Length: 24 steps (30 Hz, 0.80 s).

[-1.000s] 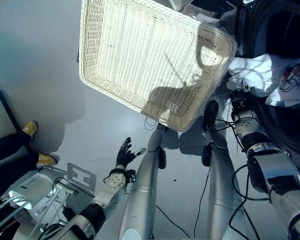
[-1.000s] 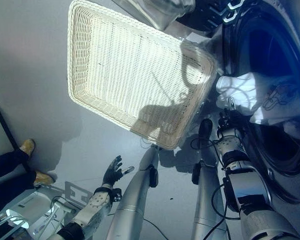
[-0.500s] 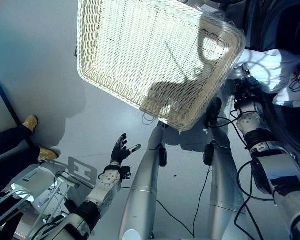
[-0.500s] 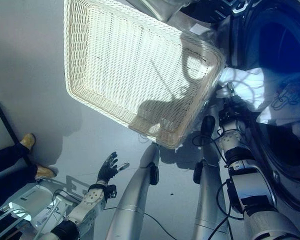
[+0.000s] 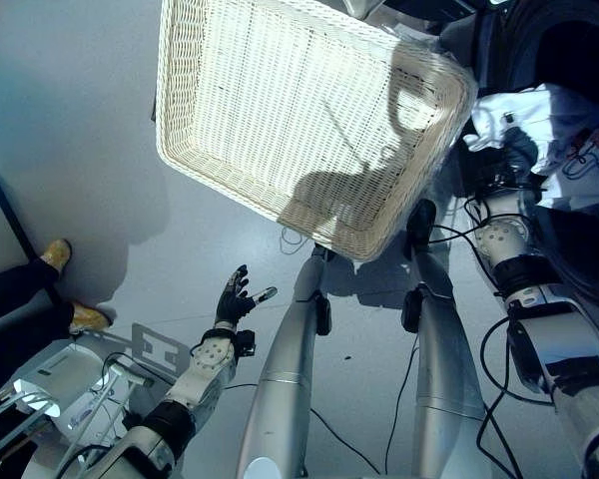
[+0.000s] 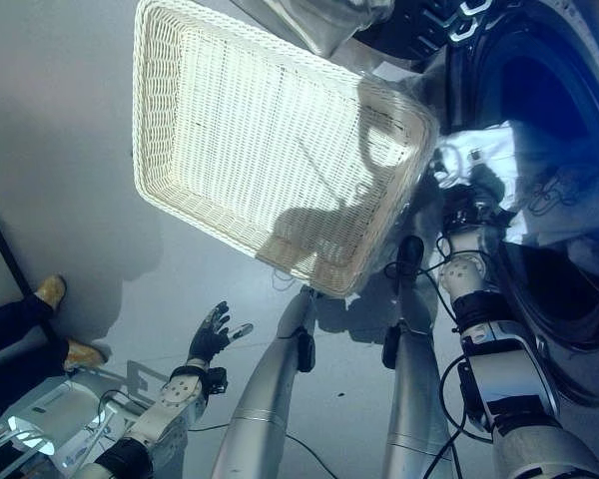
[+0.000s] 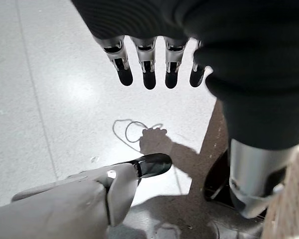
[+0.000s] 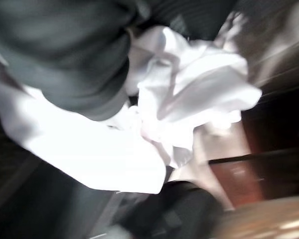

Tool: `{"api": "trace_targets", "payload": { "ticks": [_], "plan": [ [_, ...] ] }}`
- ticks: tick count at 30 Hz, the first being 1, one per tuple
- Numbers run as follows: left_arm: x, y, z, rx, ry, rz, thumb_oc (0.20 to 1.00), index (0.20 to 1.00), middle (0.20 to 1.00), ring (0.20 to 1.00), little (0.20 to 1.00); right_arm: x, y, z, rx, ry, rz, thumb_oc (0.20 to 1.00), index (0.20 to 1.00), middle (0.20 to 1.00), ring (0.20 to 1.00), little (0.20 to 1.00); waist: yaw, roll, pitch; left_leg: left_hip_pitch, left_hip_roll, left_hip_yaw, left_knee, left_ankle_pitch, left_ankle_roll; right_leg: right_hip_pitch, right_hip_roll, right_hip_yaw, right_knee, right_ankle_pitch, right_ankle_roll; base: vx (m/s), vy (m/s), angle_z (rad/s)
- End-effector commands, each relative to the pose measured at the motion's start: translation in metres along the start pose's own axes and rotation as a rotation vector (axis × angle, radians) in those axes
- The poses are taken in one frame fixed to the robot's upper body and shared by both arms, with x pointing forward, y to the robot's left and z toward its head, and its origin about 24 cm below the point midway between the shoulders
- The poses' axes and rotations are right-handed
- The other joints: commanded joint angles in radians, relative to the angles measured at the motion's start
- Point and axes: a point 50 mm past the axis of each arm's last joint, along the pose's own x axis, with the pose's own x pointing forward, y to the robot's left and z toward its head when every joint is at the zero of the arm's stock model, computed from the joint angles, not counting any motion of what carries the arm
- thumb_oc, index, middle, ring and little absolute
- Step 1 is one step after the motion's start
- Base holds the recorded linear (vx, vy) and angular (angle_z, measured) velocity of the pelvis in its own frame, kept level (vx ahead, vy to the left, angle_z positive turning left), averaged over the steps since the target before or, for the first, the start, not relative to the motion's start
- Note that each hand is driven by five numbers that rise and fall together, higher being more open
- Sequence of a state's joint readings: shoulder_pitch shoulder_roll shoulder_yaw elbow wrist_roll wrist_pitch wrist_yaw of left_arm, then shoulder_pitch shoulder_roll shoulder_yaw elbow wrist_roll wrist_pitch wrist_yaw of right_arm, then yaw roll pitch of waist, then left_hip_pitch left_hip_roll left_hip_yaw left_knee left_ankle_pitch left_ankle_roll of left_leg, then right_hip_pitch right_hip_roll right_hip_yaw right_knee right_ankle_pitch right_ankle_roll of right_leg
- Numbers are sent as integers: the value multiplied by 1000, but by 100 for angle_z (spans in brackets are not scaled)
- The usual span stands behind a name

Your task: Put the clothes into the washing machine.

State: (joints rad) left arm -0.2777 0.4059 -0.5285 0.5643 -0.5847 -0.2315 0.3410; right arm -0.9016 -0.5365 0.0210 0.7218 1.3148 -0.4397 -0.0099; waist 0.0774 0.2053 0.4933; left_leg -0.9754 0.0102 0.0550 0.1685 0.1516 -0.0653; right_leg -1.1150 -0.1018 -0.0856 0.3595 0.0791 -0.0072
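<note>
Left wrist view: left robot hand [image 7: 154,64] hangs above the grey floor [image 7: 50,99], fingers [image 7: 148,74] straight and spread, thumb apart, holding nothing.
Left robot hand, head views: low over the floor near the bottom of the scene [image 5: 235,299], well apart from the basket and the washer.
Person: dark trouser legs and tan shoes [image 5: 58,256] at the left edge of the floor.
Basket: pale wicker basket [image 5: 299,110] stands on the floor, its woven bottom bare; one corner lies just beside the washing machine.
Right robot hand: raised at the mouth of the drum [image 5: 499,165], its dark cover against the cloth; the fingers are buried in the fabric, so whether they grip it cannot be told.
Clothes: white clothes [image 5: 539,120] bunched at the lip of the round opening, one piece with a dark printed outline; in the right wrist view the white folds [image 8: 189,94] sit right against the hand.
Washing machine: dark drum of the washing machine [image 6: 569,150] at the far right, door open.
</note>
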Motion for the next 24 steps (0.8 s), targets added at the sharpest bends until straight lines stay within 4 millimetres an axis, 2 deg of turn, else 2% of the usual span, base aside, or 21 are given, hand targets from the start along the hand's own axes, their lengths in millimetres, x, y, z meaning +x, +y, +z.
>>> {"api": "trace_targets", "payload": {
  "ticks": [1,2,4,5,6,10,12,13,14,15,16,17,19,20,21,22,23,24],
  "plan": [
    [-17,8,-20,-45,42,21,1000,1000,1000,1000,1000,6,2,54,54,-238,-41,200,200,200,200,200,-48,76,27,53,-46,56,-24,1,13,72,74,-13,29,-59,60,-25,46,-8],
    [-17,8,-20,-44,41,21,1000,1000,1000,1000,1000,5,0,56,65,-248,-56,200,200,200,200,200,-49,74,27,56,-46,58,-25,1,14,75,74,-12,26,-58,61,-30,44,-13],
    [-18,13,-23,-40,46,36,1000,1000,1000,1000,1000,3,-13,71,132,-326,-150,200,200,200,200,200,-60,58,27,79,-45,63,-31,-5,17,103,74,-13,3,-45,64,-18,8,-16],
    [-18,13,-23,-39,46,35,1000,1000,1000,1000,1000,2,-13,71,131,-327,-152,200,200,200,200,200,-59,57,27,81,-45,63,-32,-4,17,106,75,-13,0,-45,64,-21,-4,-14],
    [-19,17,-24,-35,52,48,1000,1000,1000,1000,1000,-1,-23,87,163,-412,-222,200,200,200,200,200,-67,43,27,103,-45,64,-39,-9,19,132,75,-14,-20,-34,66,-18,-9,-12],
    [-18,26,-25,-19,66,63,1000,1000,1000,1000,1000,-3,-37,124,160,-573,-411,200,200,200,200,200,-77,19,27,143,-47,63,-51,-15,21,178,78,-19,-55,-15,71,-14,-17,-6],
    [-20,33,-28,-11,78,73,1000,1000,1000,1000,1000,-11,-50,160,267,-772,-611,200,200,200,200,200,-78,6,27,165,-47,57,-58,-19,21,206,78,-27,-70,-10,73,0,-18,-4],
    [-20,33,-28,-11,78,71,1000,1000,1000,1000,1000,-11,-49,160,265,-776,-614,200,200,200,200,200,-77,7,27,166,-46,56,-59,-19,21,208,78,-27,-72,-10,73,0,0,0],
    [-20,39,-27,-3,86,80,1000,1000,1000,1000,1000,-21,-65,176,334,-865,-707,200,200,200,200,200,-81,-3,27,176,-44,52,-62,-21,20,222,77,-32,-73,-9,74,21,-50,1],
    [-20,42,-25,8,90,79,1000,1000,1000,1000,1000,-31,-84,186,363,-913,-812,410,410,410,410,410,-79,-8,27,184,-46,46,-62,-20,19,232,77,-36,-71,-9,75,23,-64,3],
    [-19,44,-23,15,91,75,1000,1000,1000,1000,1000,-33,-90,189,397,-917,-855,671,671,671,671,671,-76,-8,27,186,-48,44,-60,-19,21,235,76,-38,-69,-8,74,16,-52,5],
    [-18,45,-21,19,93,75,1000,1000,1000,1000,1000,-33,-94,191,419,-903,-877,1000,1000,1000,1000,1000,-75,-8,27,187,-49,42,-59,-19,21,236,76,-39,-66,-9,74,7,-33,7],
    [-15,51,-16,27,97,76,1000,1000,1000,1000,1000,-30,-118,186,490,-710,-973,1000,1000,1000,1000,1000,-72,-9,27,186,-50,35,-55,-17,22,238,73,-43,-58,-12,73,6,-45,10],
    [-14,53,-14,29,98,76,1000,1000,1000,1000,1000,-28,-123,182,486,-635,-978,1000,1000,1000,1000,1000,-71,-10,27,185,-51,33,-54,-17,23,238,73,-43,-57,-12,72,5,-63,9],
    [-13,55,-11,36,99,77,1000,1000,1000,1000,1000,-24,-131,169,467,-465,-952,1000,1000,1000,1000,1000,-67,-12,27,183,-53,27,-53,-14,26,238,73,-44,-56,-10,70,1,-54,9],
    [-12,57,-10,39,101,76,1000,1000,1000,1000,1000,-21,-133,163,450,-373,-933,1000,1000,1000,1000,1000,-65,-13,27,184,-55,24,-54,-12,27,240,73,-45,-57,-9,69,-8,-70,10],
    [-11,59,-7,47,98,75,1000,1000,1000,1000,1000,-14,-131,140,391,-156,-849,1000,1000,1000,1000,1000,-60,-15,27,183,-55,21,-58,-9,30,242,72,-48,-62,-5,69,-15,-53,17],
    [-11,61,-6,51,96,75,1000,1000,1000,1000,1000,-12,-128,131,373,-83,-812,1000,1000,1000,1000,1000,-58,-17,27,183,-55,21,-60,-7,31,243,71,-50,-65,-4,68,-38,-95,18]
  ]
}}
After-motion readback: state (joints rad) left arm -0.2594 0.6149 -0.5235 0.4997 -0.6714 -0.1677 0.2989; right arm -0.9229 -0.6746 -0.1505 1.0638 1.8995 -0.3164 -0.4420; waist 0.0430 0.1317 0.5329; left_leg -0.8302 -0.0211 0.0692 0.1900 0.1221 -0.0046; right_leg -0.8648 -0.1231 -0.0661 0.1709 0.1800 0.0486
